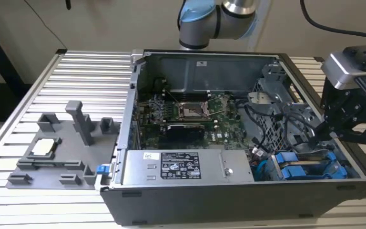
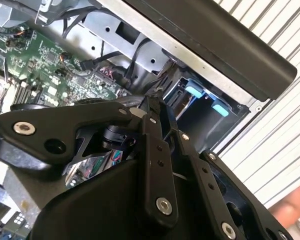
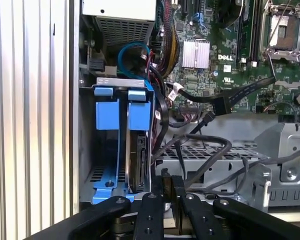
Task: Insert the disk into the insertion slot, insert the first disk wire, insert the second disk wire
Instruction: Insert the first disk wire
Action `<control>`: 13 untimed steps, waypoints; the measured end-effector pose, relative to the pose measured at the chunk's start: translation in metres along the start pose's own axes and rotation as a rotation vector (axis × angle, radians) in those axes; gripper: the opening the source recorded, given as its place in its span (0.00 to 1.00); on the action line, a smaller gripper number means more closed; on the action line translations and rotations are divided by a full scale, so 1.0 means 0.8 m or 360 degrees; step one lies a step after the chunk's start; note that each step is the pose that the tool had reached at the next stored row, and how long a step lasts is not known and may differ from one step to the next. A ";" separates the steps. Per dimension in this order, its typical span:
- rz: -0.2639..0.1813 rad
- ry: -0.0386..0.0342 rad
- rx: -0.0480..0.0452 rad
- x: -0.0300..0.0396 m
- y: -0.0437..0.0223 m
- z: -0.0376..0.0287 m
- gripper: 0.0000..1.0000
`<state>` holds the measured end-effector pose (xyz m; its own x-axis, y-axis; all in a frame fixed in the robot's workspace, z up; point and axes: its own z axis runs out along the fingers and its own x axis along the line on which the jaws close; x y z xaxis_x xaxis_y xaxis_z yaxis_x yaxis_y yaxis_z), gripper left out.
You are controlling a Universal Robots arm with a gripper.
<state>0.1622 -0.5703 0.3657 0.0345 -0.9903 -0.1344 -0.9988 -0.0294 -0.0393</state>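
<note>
While the exterior view gives you the whole open case [image 1: 234, 202] on the ribbed table [image 1: 75, 71], with the gripper [image 1: 343, 133] hanging over the near corner on the exterior view's right, the first wrist view looks straight into the drive bay [image 3: 120, 81] in that corner. There you see the disk [image 3: 138, 160] seated in the bay, standing on edge with its dark side showing, clipped in a bright blue frame whose flat front faces you. A second carrier [image 3: 106, 115], also blue, stands just beside it, between the disk and the case wall. In the exterior view the two show as blue fronts side by side, low in the near right corner. The first wrist view also gives you black cables [image 3: 225, 98] running loose from the circuit board [image 3: 225, 55] towards the bay, near the disk. The second wrist view shows two pale blue tabs [image 2: 192, 91] under the case's dark outer edge, beyond the gripper's black links. From these pictures you can tell that the gripper is nearly closed. On the exterior view's left, a grey tray [image 1: 49, 164] lies on the table.
</note>
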 end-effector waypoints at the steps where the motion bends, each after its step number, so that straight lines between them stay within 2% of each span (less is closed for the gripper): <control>1: 0.0000 0.0002 0.0003 0.0002 0.0000 0.0012 0.19; 5: -0.0002 0.0017 0.0006 0.0022 0.0002 0.0047 0.19; 13: -0.0003 0.0031 0.0008 0.0126 0.0011 0.0137 0.19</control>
<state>0.1620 -0.5788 0.3535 0.0354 -0.9928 -0.1149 -0.9986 -0.0305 -0.0442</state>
